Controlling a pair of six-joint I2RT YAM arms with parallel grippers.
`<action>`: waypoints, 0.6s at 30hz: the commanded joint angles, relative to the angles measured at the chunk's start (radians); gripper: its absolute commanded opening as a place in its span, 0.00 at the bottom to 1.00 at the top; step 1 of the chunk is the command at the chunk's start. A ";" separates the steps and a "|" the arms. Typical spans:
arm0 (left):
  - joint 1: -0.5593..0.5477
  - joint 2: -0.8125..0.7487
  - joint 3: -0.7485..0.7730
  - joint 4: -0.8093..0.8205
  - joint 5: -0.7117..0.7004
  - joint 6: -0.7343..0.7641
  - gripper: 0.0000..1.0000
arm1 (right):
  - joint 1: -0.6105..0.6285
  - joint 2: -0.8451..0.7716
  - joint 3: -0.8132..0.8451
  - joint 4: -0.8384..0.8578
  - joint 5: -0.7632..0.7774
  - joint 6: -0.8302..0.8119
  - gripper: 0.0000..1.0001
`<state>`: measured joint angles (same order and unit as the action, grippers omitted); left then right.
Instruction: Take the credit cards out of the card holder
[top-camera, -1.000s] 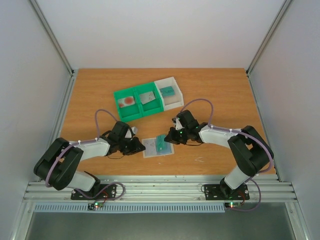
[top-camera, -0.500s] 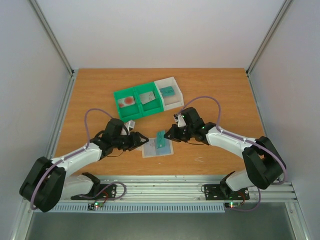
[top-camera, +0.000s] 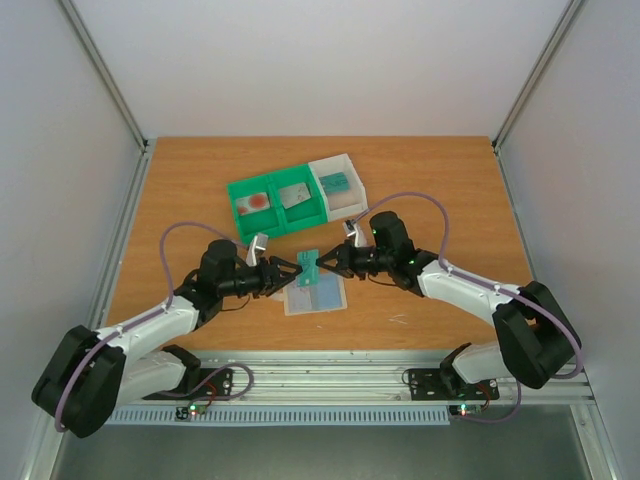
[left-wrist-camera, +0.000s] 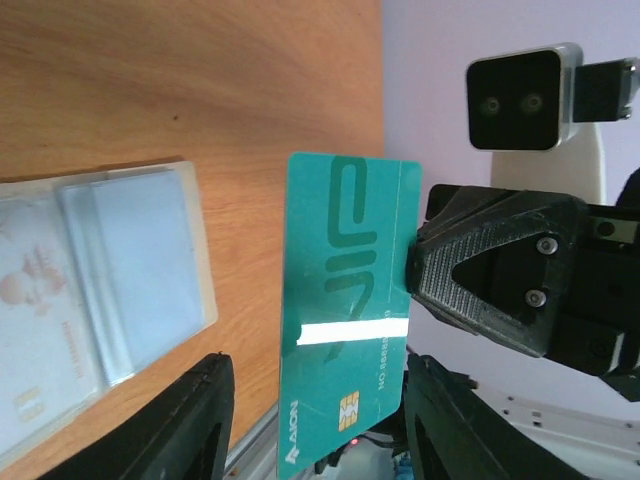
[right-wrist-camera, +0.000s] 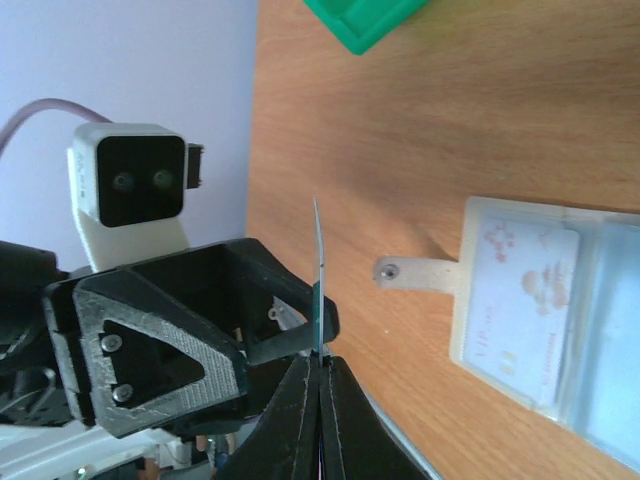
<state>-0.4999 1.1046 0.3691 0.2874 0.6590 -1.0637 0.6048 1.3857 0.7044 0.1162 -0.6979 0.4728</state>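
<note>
One teal credit card (left-wrist-camera: 345, 310) is clamped by one edge in the right jaws, which are pressed together on it. It is held nearly flat, clear of the bench (top-camera: 440, 180), just above the card holder (top-camera: 315, 297). The left jaws stand apart, one finger (left-wrist-camera: 190, 425) on each side of the card; contact cannot be determined. The card holder lies flat on the bench with a pale card (right-wrist-camera: 520, 300) in it. Behind it, a green tray (top-camera: 262, 231) holds a red-circle card (top-camera: 257, 202) and a grey card (top-camera: 295, 194). The adjoining white tray (top-camera: 330, 160) holds another teal card (top-camera: 335, 183).
</note>
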 joint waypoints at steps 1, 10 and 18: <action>0.000 0.005 -0.026 0.218 0.034 -0.087 0.47 | -0.003 -0.034 -0.009 0.083 -0.037 0.058 0.01; 0.001 0.013 -0.045 0.287 0.029 -0.123 0.25 | -0.002 -0.030 -0.020 0.115 -0.048 0.070 0.01; 0.001 0.005 -0.039 0.293 0.044 -0.104 0.00 | -0.002 -0.034 -0.015 0.108 -0.064 0.043 0.02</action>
<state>-0.4984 1.1141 0.3305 0.5018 0.6834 -1.1881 0.6010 1.3716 0.6914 0.1978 -0.7322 0.5339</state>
